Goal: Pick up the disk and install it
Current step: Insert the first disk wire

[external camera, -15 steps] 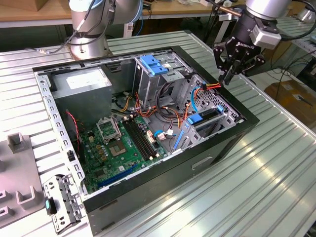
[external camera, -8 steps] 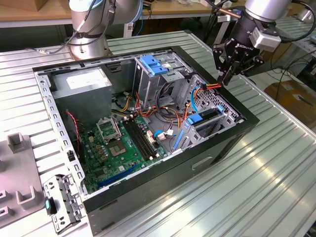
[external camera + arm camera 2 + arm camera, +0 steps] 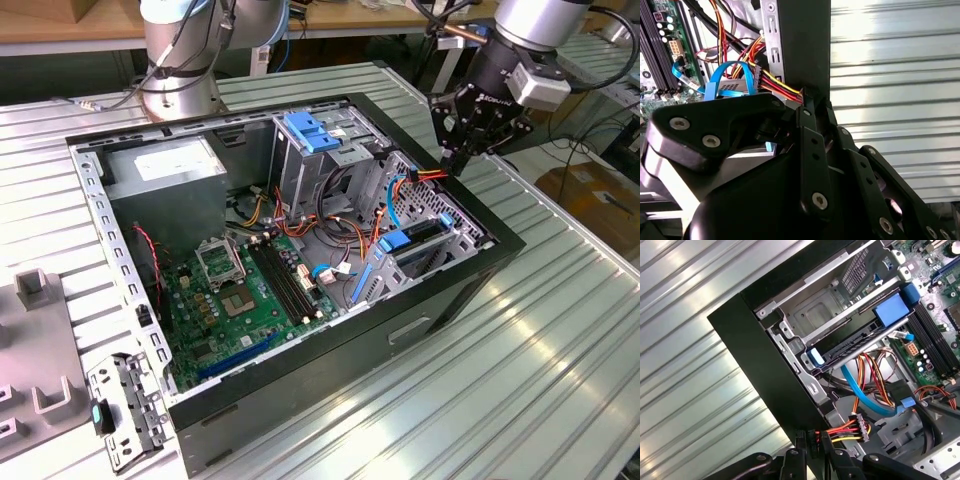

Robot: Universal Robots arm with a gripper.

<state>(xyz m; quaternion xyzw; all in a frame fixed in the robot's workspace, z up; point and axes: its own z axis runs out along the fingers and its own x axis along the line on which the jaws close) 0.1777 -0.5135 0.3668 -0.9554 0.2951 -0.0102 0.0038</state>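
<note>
**Gripper part open around power cable at case rim; disk sits in cage**

Exterior view: an open black case lies on a ribbed sheet-metal counter. The black linkage gripper is at the case's 2 o'clock corner, just over the rim.

Both wrist views show its fingers part open around the black end of a red-yellow-black cable. The fingers cover the plug, so its exact place is hard to make out.

The disk sits edge-on in a perforated steel cage, at 2 o'clock from the green board. In the first wrist view the disk reads as a dark flat slab between two blue plastic rail ends. Its label and connector side are hidden.

A flat, glossy blue cable loops just beside the cage. A grey metal box sits at the case's 11 o'clock and a blue slotted plate at 12.

In the second wrist view the gripper's own body blocks much of the interior. In the exterior view the arm is cut off by the frame edge at 1 o'clock.
</note>
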